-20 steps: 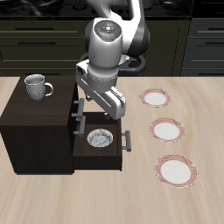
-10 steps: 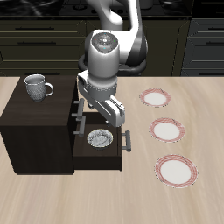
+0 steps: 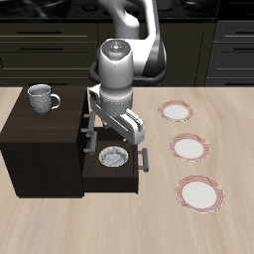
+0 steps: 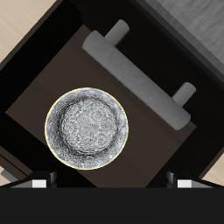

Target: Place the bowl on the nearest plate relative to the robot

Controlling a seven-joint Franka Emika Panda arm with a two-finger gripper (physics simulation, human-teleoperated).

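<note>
The hand (image 3: 107, 134), its fingers spread and empty, hung directly above the bowl (image 3: 114, 157), which sat in the open drawer (image 3: 111, 175) of the dark cabinet, well apart from the plate (image 3: 179, 111) farthest back on the surface.

No legible text or markings anywhere.

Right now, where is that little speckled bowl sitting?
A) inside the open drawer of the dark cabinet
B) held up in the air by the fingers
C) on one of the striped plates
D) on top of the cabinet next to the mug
A: the bowl lies on the floor of the pulled-out drawer, below the arm, apart from the plates.
</note>
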